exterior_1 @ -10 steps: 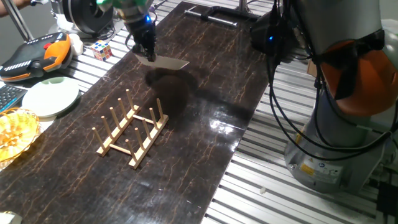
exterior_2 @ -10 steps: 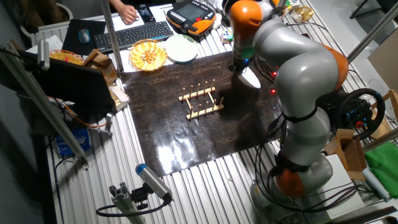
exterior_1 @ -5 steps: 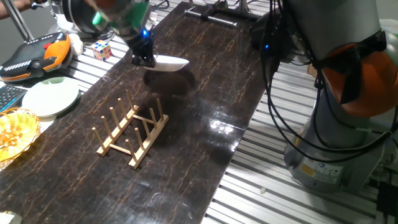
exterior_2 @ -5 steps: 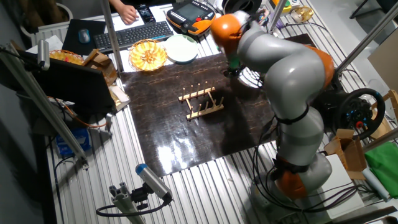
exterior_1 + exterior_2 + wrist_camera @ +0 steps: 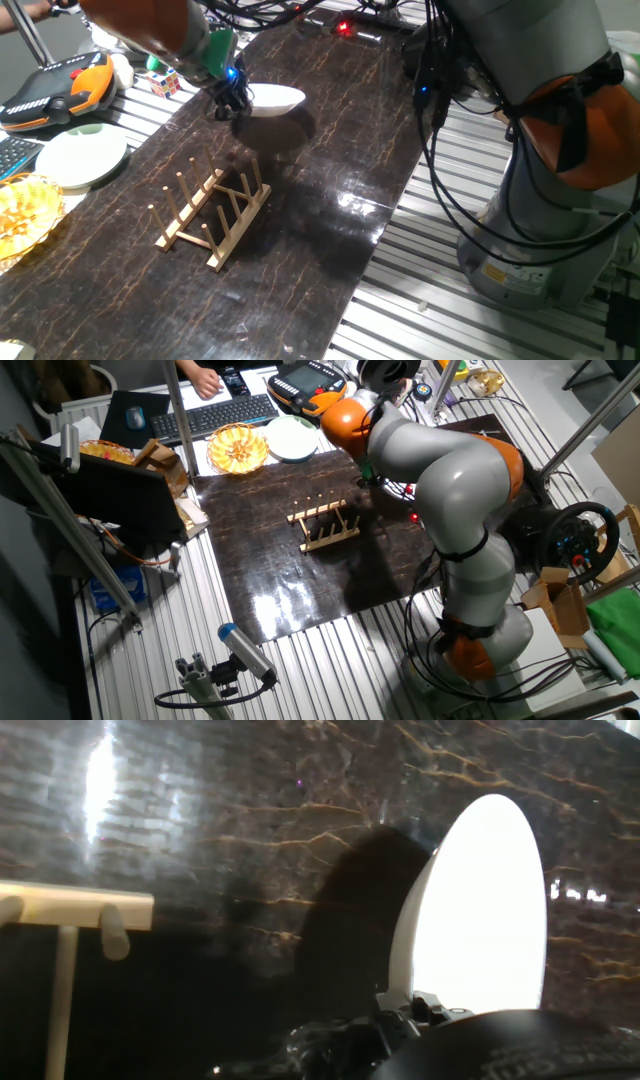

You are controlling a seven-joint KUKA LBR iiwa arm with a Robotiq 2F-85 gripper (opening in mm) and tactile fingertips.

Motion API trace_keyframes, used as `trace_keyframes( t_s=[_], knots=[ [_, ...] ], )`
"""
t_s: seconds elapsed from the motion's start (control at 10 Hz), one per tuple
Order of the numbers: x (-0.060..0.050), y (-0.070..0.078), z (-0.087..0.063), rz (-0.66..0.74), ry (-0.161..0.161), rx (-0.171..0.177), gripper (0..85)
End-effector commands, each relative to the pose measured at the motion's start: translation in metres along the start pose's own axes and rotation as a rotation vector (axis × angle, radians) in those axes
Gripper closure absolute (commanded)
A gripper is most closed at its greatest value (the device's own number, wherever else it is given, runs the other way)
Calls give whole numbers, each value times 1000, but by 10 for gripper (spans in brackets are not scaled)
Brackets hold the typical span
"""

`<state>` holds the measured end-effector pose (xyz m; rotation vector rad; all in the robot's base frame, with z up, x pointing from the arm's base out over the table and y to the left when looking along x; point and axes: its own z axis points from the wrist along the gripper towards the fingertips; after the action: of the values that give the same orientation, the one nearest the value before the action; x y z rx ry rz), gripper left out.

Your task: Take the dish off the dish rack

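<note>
We have the dish [image 5: 276, 99] pinched by its rim in our end effector [image 5: 232, 98], clamped on the edge at the bowl's left side. It hangs tilted above the dark table [image 5: 330, 150], well beyond the dish rack [image 5: 213, 215], which stands empty of it. We judge the low carry suits setting it down there, clear of the pegs.

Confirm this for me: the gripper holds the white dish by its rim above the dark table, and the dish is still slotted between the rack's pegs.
Wrong about the slotting. The dish is clear of the dish rack, held by the gripper above the dark table beyond it, as one fixed view shows. The rest stands.
</note>
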<state>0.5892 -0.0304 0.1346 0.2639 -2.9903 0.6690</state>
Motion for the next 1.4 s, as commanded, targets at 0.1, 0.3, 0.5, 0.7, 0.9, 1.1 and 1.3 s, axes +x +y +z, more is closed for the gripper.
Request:
trace_keyframes(
  t_s=[0.1,0.3,0.5,0.7,0.9,1.1,1.3],
  knots=[
    [0,1,1,-7,9,-60,843],
    [-1,4,3,-4,1,-42,843],
    [-1,7,6,-6,0,-49,843],
    [-1,12,10,3,-5,-39,843],
    [-1,12,10,3,-3,-46,833],
    [-1,15,11,8,-8,-35,770],
    [-2,19,12,16,-15,-22,743]
  ],
)
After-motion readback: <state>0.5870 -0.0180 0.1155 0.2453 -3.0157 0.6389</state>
